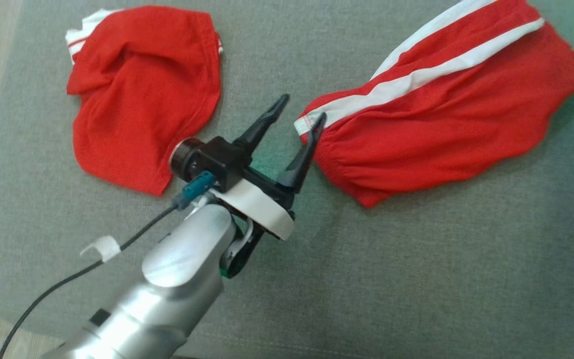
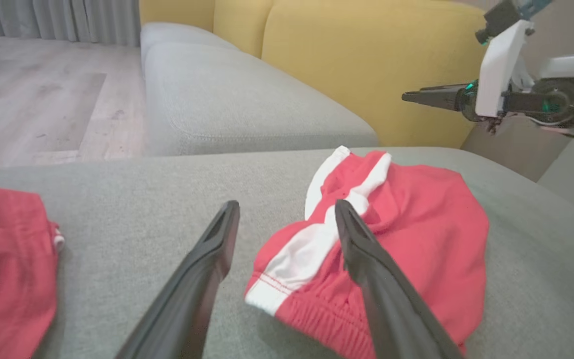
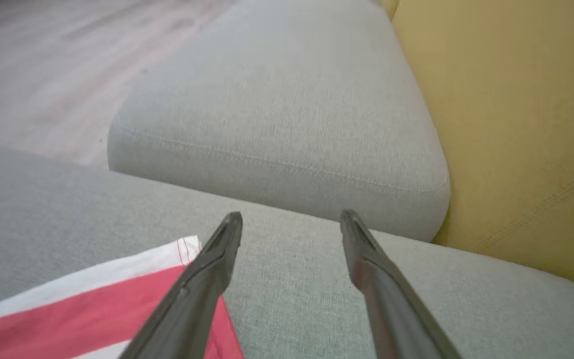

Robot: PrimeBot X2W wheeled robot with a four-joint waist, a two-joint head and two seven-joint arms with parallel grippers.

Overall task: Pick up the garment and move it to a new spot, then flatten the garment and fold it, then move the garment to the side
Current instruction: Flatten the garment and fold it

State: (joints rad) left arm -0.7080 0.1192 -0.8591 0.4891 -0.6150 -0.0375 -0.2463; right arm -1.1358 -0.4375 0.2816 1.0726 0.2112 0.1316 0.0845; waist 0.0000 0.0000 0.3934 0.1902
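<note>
Red shorts (image 1: 446,114) | head: second garment (image 1: 142,94) | wrists: yellow backrest (image 2: 366,65)

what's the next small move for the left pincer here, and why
Probably ease the left pincer down and forward onto the white-striped waistband corner of the striped red garment, then close. Its jaws stand open with one tip over that corner, and nothing is held. The garment lies bunched on the grey cushion, so it likely needs pulling flat before folding.

The right pincer (image 3: 292,216) (spread wide) hangs above the grey cushion (image 3: 491,299) at the garment's (image 3: 92,309) corner.
</note>
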